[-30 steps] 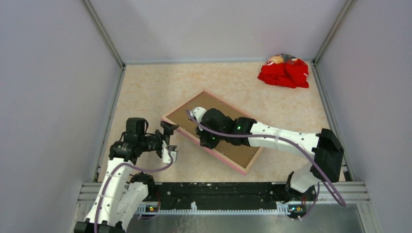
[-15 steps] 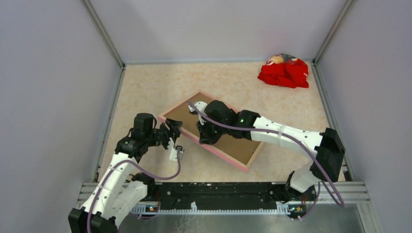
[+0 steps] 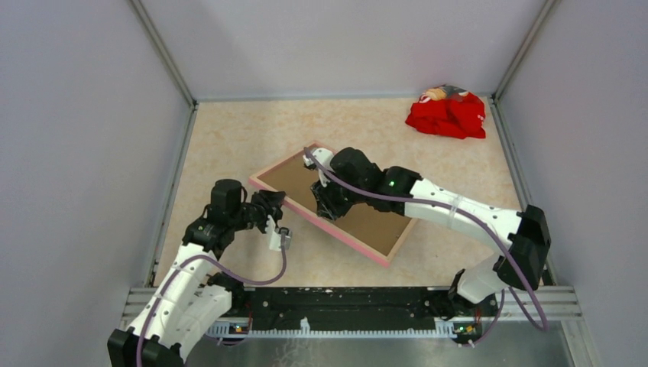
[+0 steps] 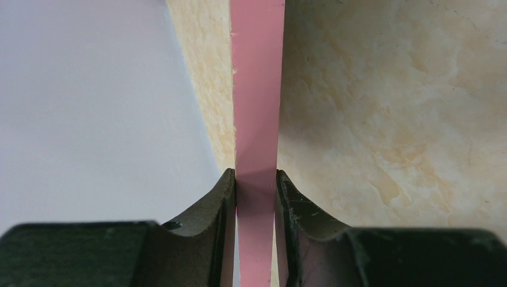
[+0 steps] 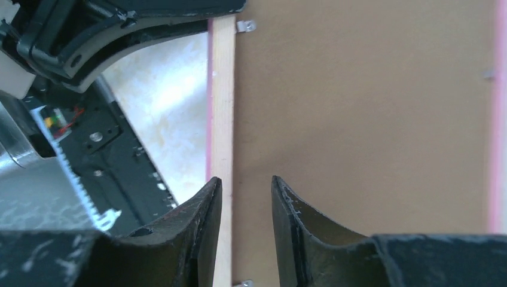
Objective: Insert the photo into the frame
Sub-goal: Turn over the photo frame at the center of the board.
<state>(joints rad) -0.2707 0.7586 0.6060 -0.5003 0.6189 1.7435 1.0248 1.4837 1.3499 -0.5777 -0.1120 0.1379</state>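
One hand is on the frame (image 4: 257, 89). My left hand (image 4: 256, 179) is clamped on its thin pink edge, one finger on each side, at the corner nearest that arm. My right hand (image 5: 245, 186) points down over the frame's back, fingers a little apart and gripping nothing, above the seam between pale wood rail and brown backing board (image 5: 359, 119). The frame sits slantwise mid-worktop (image 3: 229, 138), back up. A red cloth (image 3: 447, 115) lies in the far right corner, well apart.

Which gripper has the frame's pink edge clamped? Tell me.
The left gripper: its fingers pinch the frame between them. The right gripper is over the brown backing board, with nothing held.
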